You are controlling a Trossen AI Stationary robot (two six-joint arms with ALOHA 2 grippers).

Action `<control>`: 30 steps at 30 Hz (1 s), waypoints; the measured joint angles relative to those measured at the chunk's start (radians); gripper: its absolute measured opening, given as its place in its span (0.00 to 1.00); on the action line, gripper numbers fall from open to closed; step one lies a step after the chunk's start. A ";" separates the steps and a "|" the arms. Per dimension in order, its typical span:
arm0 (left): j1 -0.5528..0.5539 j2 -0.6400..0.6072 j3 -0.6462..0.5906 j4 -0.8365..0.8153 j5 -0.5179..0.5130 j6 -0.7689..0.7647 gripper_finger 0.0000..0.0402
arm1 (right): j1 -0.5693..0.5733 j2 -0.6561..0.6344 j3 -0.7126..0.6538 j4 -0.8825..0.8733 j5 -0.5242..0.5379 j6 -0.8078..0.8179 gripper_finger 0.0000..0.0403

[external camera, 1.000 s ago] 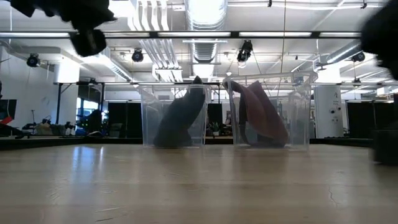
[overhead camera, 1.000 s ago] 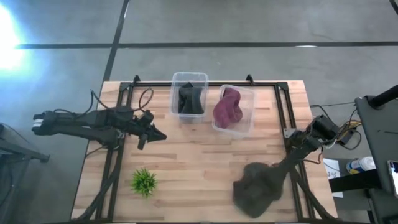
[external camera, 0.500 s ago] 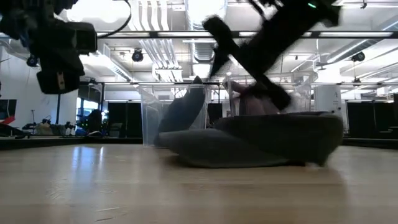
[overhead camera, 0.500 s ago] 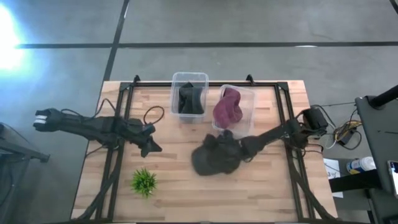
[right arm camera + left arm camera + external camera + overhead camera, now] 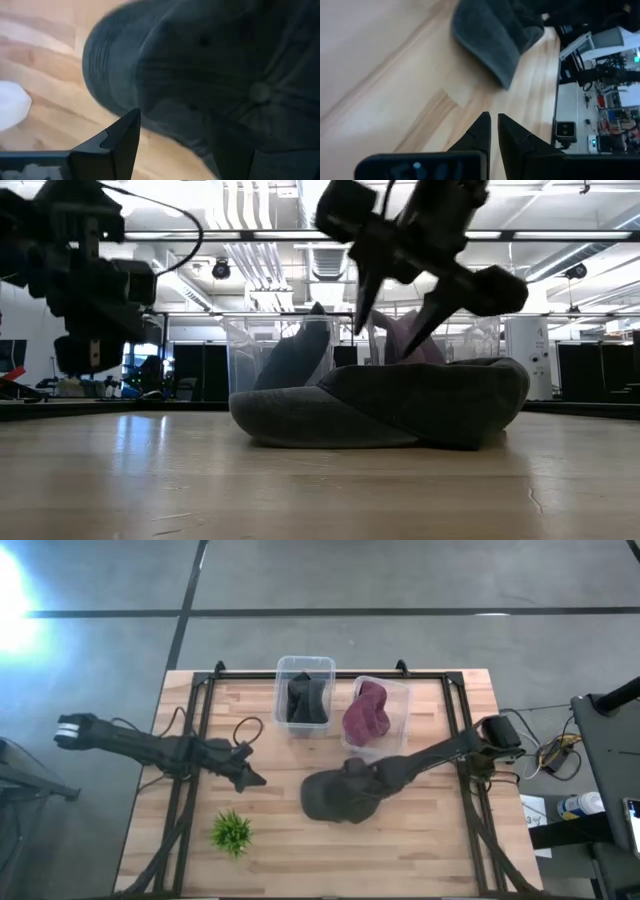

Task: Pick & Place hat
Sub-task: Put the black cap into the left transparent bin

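Note:
A dark grey cap [image 5: 340,796] lies flat on the middle of the table, its crown up and its brim toward the table's left [image 5: 300,415]. My right gripper [image 5: 383,343] hangs open just above the crown, with its fingertips apart from the cloth. In the right wrist view the cap [image 5: 200,75] fills the picture between the spread fingers of the right gripper [image 5: 180,125]. My left gripper [image 5: 250,778] hovers shut over the table left of the cap. The left wrist view shows the left gripper [image 5: 492,125] and the cap's brim [image 5: 490,37] ahead of it.
Two clear bins stand at the far edge. The left bin [image 5: 305,665] holds a dark hat [image 5: 305,700] and the right bin [image 5: 400,700] holds a maroon hat [image 5: 366,715]. A small green plant [image 5: 231,832] sits near the left corner. Bare wood lies near and right of the cap.
My right gripper has carried the cap from the near right corner to the table's middle. The cap now lies flat, and the gripper stands above it. My left gripper has come down and moved a little toward the near edge.

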 joint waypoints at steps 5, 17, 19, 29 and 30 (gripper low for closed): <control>0.000 0.049 -0.038 0.065 0.000 -0.084 0.07 | 0.000 0.121 0.064 0.036 -0.065 0.034 0.52; 0.000 0.158 -0.038 0.163 0.003 -0.111 0.12 | -0.028 0.425 0.321 0.315 -0.099 -0.032 0.52; 0.000 0.151 -0.037 0.187 0.007 -0.124 0.18 | -0.035 0.443 0.354 0.301 -0.089 -0.044 0.52; 0.000 0.162 -0.039 0.020 -0.040 -0.140 0.49 | -0.035 0.461 0.397 0.293 -0.026 0.002 0.52; 0.000 0.163 -0.039 0.024 -0.041 -0.140 0.50 | -0.035 0.461 0.395 0.294 -0.025 0.005 0.52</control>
